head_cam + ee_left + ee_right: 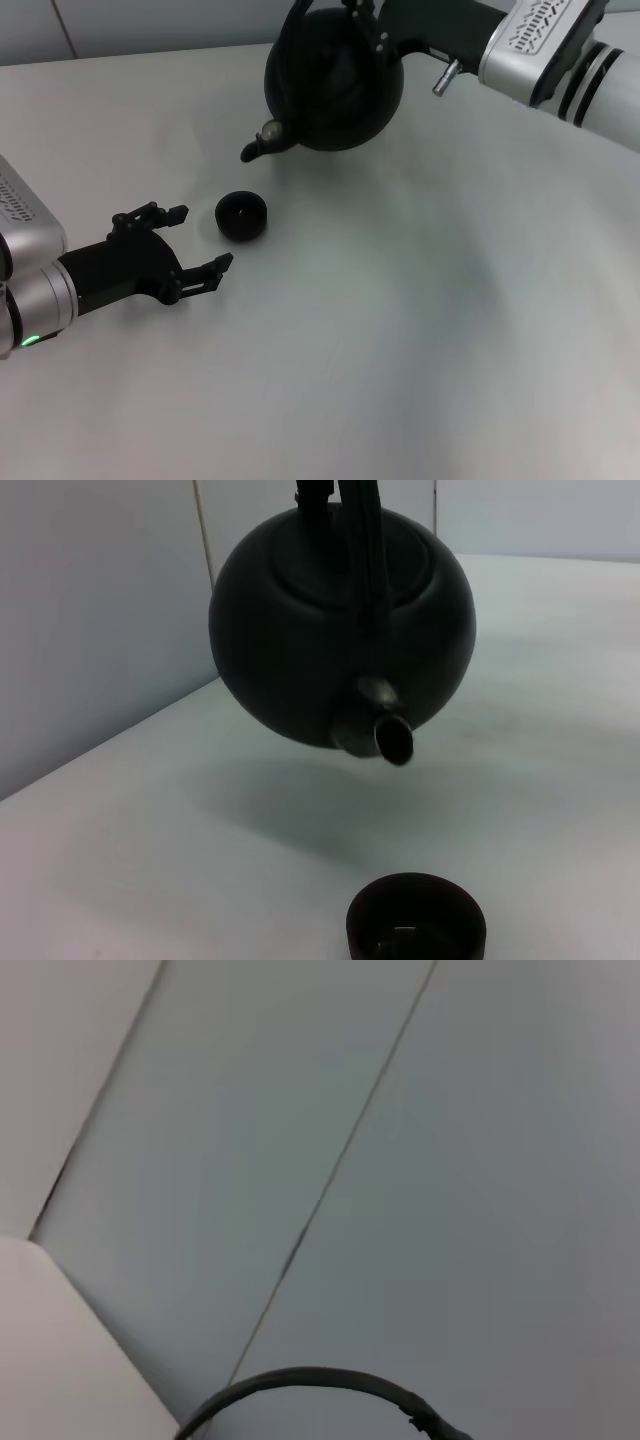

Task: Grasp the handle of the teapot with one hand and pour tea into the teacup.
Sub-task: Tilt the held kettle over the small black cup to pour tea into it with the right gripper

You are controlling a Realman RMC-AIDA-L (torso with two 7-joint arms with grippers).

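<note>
From the head camera you see the right gripper [368, 22] at the far edge of the view, pinched on the handle [290, 40] of the teapot [335, 85], which hangs lifted off the white table [400, 330] and tilted, its spout [262, 142] pointing down and toward your left. The teacup [241, 216] sits on the table below and just short of the spout tip, apart from it. Your left gripper [200, 240] rests low just beside the teacup on its left side, fingers spread wide and not touching it; that arm and the teapot are the only things near the cup. The table in front of and to the right of the cup is bare, and the wall runs along the back edge just behind the teapot, so room is tight there. From the left wrist camera you look at the teapot [340, 630] head-on: it hangs in the air with the spout [385, 730] aimed down toward the teacup [415, 920], a clear gap between them, and the handle [360, 540] rises over the lid out of view. Wall panels stand near behind the pot. From the right wrist camera you see only wall panels, a corner of the table [60, 1360] and a thin arc of the handle [310, 1380].
</note>
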